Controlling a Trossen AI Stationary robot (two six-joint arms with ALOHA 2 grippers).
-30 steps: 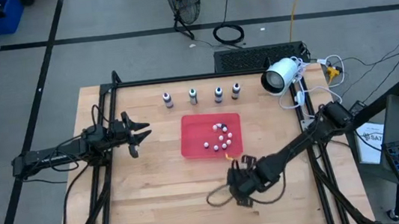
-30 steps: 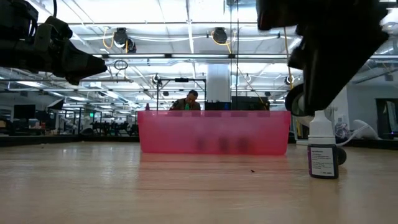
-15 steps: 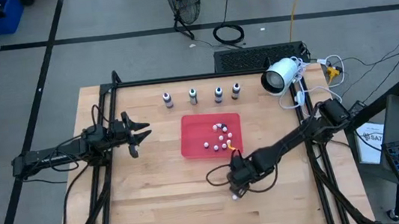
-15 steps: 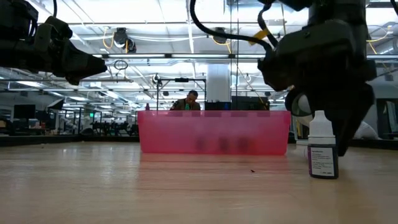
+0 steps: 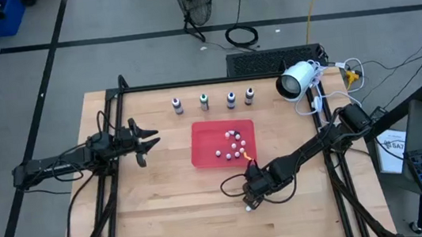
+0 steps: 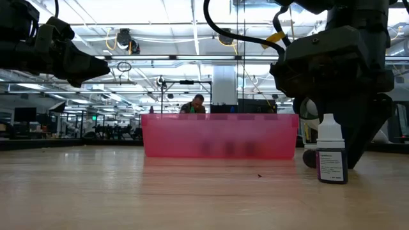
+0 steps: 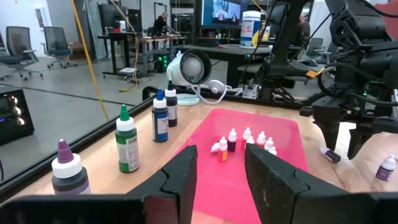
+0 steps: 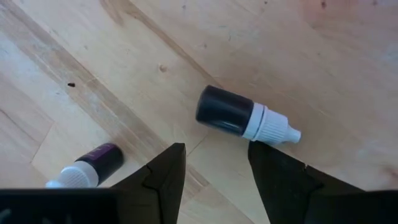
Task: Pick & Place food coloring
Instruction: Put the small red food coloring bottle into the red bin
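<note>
The left gripper (image 5: 148, 140) is being held above the table's left side, its fingers (image 7: 180, 180) spread apart with nothing between them. Left of the fingers the left wrist view is showing 4 larger bottles along the far edge, the purple-topped one (image 7: 65, 171) nearest its camera, then the green-topped one (image 7: 126, 140), a blue-topped one and a black-topped one; in the high view these are being seen only as 4 small dots (image 5: 203, 99) beyond the red tray (image 5: 205, 147). Small dropper bottles (image 7: 231, 140) are being shown standing in the tray.

Right of and nearer than the tray, the right gripper (image 5: 248, 196) is being held low over the wood, pointing downward. The right wrist view is revealing 2 small bottles beneath it: a dark bottle with a white cap (image 8: 242, 116) lying on its side just beyond the fingertips (image 8: 163, 168), in line with their gap, and a purple-labelled bottle (image 8: 90, 165) standing beside 1 finger, outside the gap. The fingers are being held parted and are touching neither bottle. The low view is showing the standing bottle (image 6: 331, 156) upright on the table, with the gripper's dark body just behind it; the lying bottle is barely being seen there.
</note>
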